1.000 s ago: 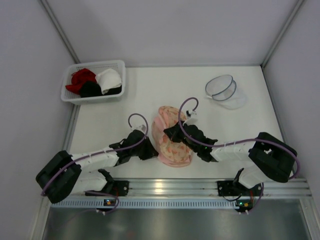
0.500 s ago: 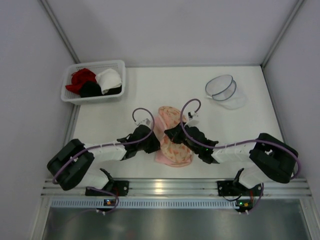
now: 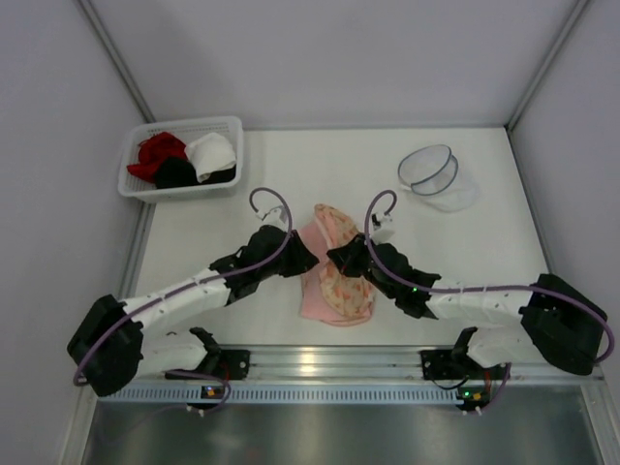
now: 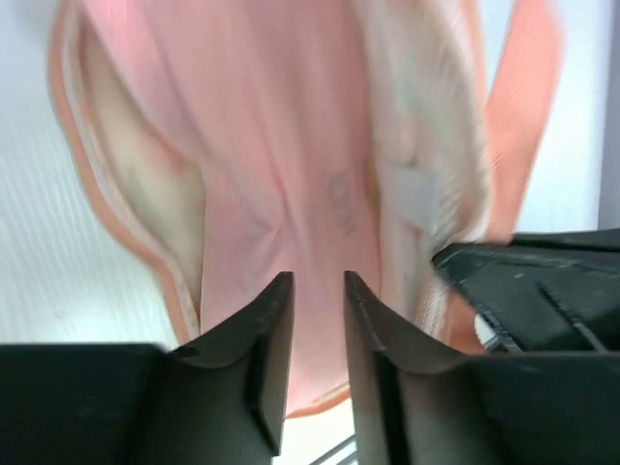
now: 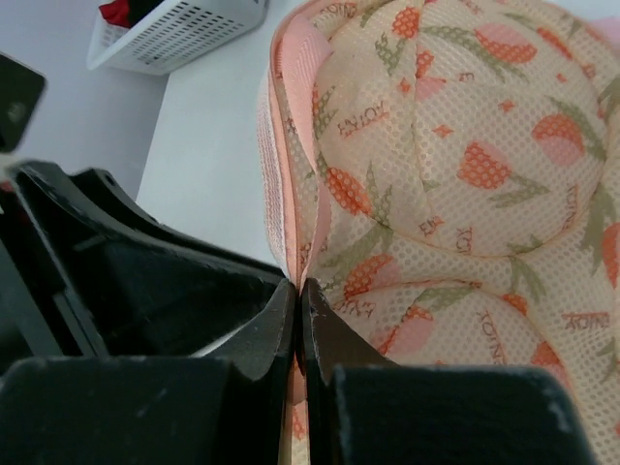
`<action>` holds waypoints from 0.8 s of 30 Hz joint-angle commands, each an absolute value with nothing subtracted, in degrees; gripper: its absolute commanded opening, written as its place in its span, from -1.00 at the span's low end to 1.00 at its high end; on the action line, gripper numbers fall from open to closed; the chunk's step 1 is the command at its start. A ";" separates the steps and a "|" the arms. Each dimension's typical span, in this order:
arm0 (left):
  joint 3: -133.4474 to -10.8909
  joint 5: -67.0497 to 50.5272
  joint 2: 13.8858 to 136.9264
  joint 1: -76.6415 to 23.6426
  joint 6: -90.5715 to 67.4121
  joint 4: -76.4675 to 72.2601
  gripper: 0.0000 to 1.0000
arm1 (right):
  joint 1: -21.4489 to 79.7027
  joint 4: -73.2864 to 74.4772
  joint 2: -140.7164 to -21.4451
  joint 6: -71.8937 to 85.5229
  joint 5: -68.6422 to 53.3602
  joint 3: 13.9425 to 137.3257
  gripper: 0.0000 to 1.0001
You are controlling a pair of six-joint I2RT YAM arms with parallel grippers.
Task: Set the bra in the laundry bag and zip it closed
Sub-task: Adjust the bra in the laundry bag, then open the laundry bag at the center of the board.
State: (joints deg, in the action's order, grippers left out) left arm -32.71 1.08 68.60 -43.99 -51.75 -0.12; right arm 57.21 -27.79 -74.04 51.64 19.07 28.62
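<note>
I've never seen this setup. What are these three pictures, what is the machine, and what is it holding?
The machine is a robot: a left arm and right arm bolted at the near edge of a table. One picture looks down from above; the other two come from cameras on each wrist. On the table lie a white basket of garments, a see-through round item, and the floral and pale pink bra. The right gripper is shut on the bra's edge. The left gripper has its jaws slightly apart at the pink fabric.
</note>
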 commanded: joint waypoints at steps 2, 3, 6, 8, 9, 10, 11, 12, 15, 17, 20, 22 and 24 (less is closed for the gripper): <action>-37.52 7.29 65.73 -41.32 -44.39 6.76 -0.18 | 56.16 -22.15 -67.60 47.38 19.51 29.54 -1.00; -38.40 6.95 66.61 -40.87 -43.51 6.77 -0.08 | 56.08 -22.06 -66.72 47.37 19.60 28.84 -1.00; -41.56 6.51 71.34 -39.99 -42.54 7.56 0.14 | 55.46 -20.32 -63.29 47.55 20.39 26.55 -1.00; -42.53 5.28 74.95 -39.90 -43.15 7.38 0.21 | 55.20 -15.85 -60.74 47.11 22.32 26.11 -1.00; -42.97 4.75 76.01 -39.90 -43.68 7.47 0.21 | 54.85 -13.99 -59.86 47.02 22.93 25.93 -1.00; -43.50 4.05 77.07 -39.90 -44.03 7.38 0.21 | 54.23 -12.50 -58.03 46.67 23.37 25.84 -1.00; -43.59 3.61 78.47 -39.90 -44.38 7.30 0.21 | 53.62 -8.74 -57.31 45.80 23.38 25.67 -1.00; -43.68 3.26 79.10 -39.99 -44.65 7.38 0.21 | 53.00 -6.87 -56.09 45.62 23.47 25.58 -1.00; -43.77 2.20 80.07 -39.99 -44.74 7.03 0.19 | 50.72 -0.21 -54.76 44.21 24.17 24.61 -1.00; -43.94 1.93 80.50 -39.99 -44.39 6.77 0.19 | 49.49 2.54 -53.18 43.77 24.00 23.12 -1.00; -44.38 1.32 81.82 -39.99 -44.12 6.68 0.19 | 48.34 7.37 -50.28 43.59 24.17 21.80 -0.96; -44.56 0.71 82.79 -40.08 -44.12 6.33 0.19 | 47.64 12.53 -48.35 43.86 25.65 22.06 -0.73; -44.56 0.26 84.11 -40.17 -44.03 5.37 0.20 | 47.29 16.33 -47.55 44.64 28.63 23.20 -0.19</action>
